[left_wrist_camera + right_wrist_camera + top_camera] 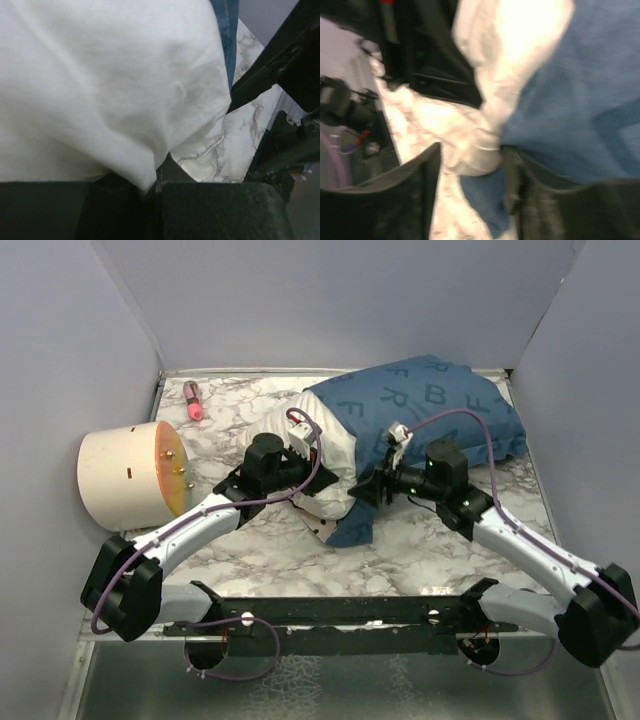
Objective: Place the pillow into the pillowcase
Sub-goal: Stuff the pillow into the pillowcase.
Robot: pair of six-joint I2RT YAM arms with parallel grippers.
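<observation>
The white pillow [335,455] lies mid-table, its far part inside the blue lettered pillowcase [430,405] and its near-left end bare. My left gripper [303,470] is at that bare end. In the left wrist view its jaws [150,189] are shut on a fold of the pillow [100,90], with a strip of the pillowcase [227,35] beyond. My right gripper [362,490] sits at the pillowcase's open near edge. In the blurred right wrist view it [472,170] stands open, with a pillow [510,50] corner and the pillowcase [580,100] hem between its fingers.
A cream cylindrical tub [125,475] lies on its side at the left, its orange inside facing right. A pink object [193,405] rests at the back left. Grey walls close in the marble table [260,545] on three sides.
</observation>
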